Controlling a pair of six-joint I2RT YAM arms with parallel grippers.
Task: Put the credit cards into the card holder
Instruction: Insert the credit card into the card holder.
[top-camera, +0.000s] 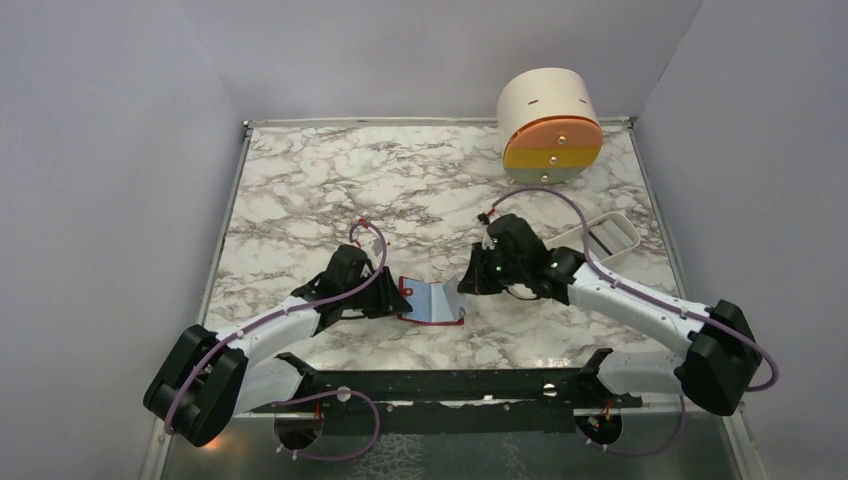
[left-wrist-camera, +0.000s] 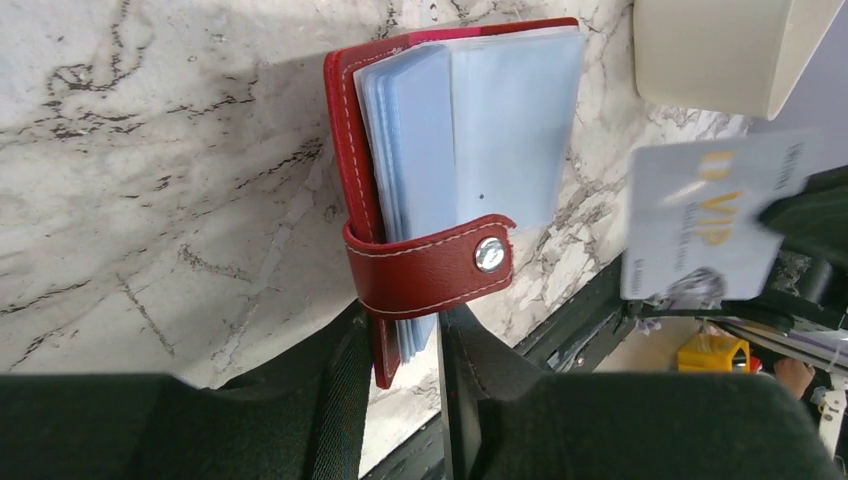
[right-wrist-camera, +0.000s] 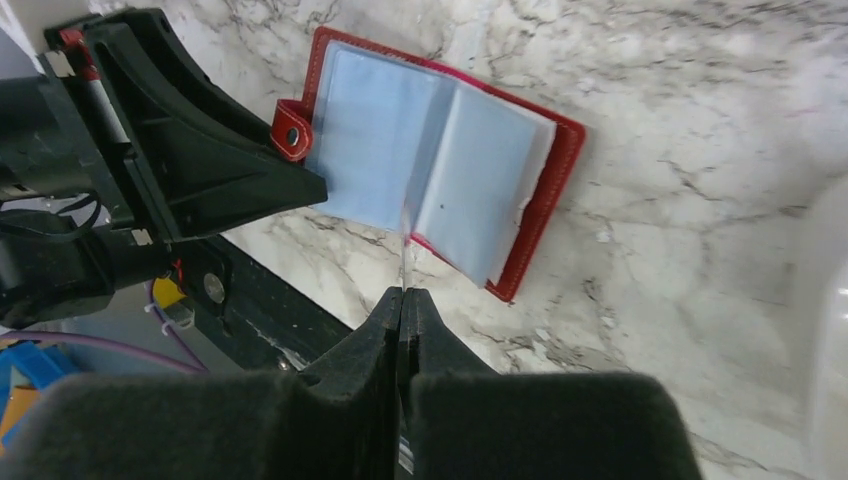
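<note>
Card holder lies open on the marble table, clear sleeves up, between the two grippers. Left gripper straddles its strap-side edge with fingers slightly parted; whether they pinch it I cannot tell. Right gripper is clenched on a pale credit card near the holder.

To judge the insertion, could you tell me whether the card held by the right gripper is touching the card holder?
Apart. The left wrist view shows a strip of bare marble between the card and the open edge of the card holder.
</note>
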